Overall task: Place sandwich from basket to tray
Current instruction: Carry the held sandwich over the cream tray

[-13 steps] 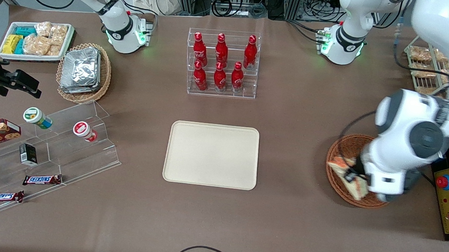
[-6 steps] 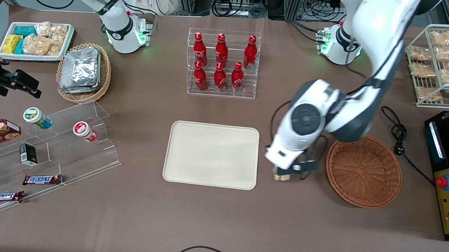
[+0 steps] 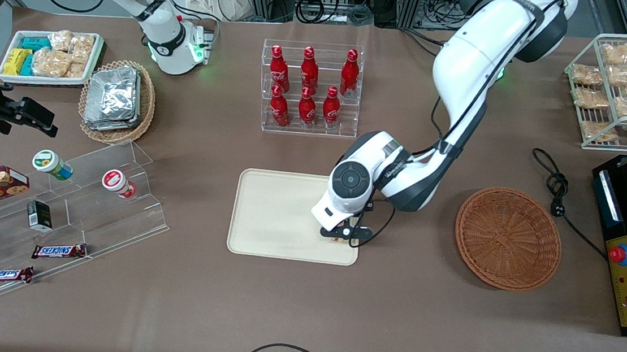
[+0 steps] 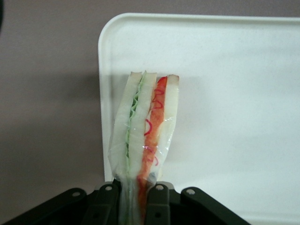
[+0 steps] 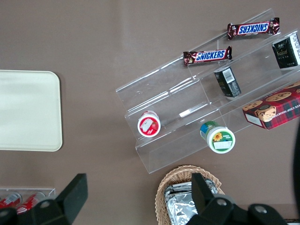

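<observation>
My left gripper (image 3: 338,236) is over the cream-beige tray (image 3: 276,212), near the tray corner nearest the basket. It is shut on the clear-wrapped sandwich (image 4: 144,136), a wedge of white bread with green and orange-red filling, held edge-on above the tray (image 4: 225,93). In the front view only a sliver of the sandwich (image 3: 336,239) shows under the wrist. The reddish-brown wicker basket (image 3: 508,237) stands empty toward the working arm's end of the table.
A clear rack of red bottles (image 3: 310,88) stands farther from the front camera than the tray. A tan basket of foil packets (image 3: 116,99), a white snack tray (image 3: 51,56) and an acrylic step stand (image 3: 78,206) lie toward the parked arm's end. A black cable (image 3: 556,186) lies beside the basket.
The left gripper lifted the sandwich out of the basket and carried it sideways to above the tray's corner. The basket now stands empty.
</observation>
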Available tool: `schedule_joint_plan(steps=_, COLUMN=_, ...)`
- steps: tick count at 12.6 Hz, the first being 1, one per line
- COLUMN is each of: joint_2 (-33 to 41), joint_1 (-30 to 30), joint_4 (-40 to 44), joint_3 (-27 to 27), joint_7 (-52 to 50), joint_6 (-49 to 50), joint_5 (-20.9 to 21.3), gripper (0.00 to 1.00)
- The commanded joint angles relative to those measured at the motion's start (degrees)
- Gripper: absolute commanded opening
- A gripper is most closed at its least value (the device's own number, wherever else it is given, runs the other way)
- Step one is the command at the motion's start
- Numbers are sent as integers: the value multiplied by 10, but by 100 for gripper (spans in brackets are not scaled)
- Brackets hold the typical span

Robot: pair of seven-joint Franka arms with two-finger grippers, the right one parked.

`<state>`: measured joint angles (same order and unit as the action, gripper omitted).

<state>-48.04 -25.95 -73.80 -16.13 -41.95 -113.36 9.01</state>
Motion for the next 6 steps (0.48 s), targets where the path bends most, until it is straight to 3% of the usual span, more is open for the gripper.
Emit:
schedule_joint_plan(steps=1, joint_2=-19, joint_1=-4, joint_4=30, joint_3=5, joint_7=9, joint_6=-12, joint_5=0, gripper=58)
schedule_joint_plan(steps=2, joint_2=-19, joint_1=-5, joint_4=30, joint_3=5, joint_7=1, joint_6=-12, joint_5=3, gripper=100)
schedule_joint_plan(steps=6, joint_2=-6, joint_1=-7, joint_4=30, joint_3=7, joint_7=-9, joint_6=-2, joint_5=8, gripper=100)
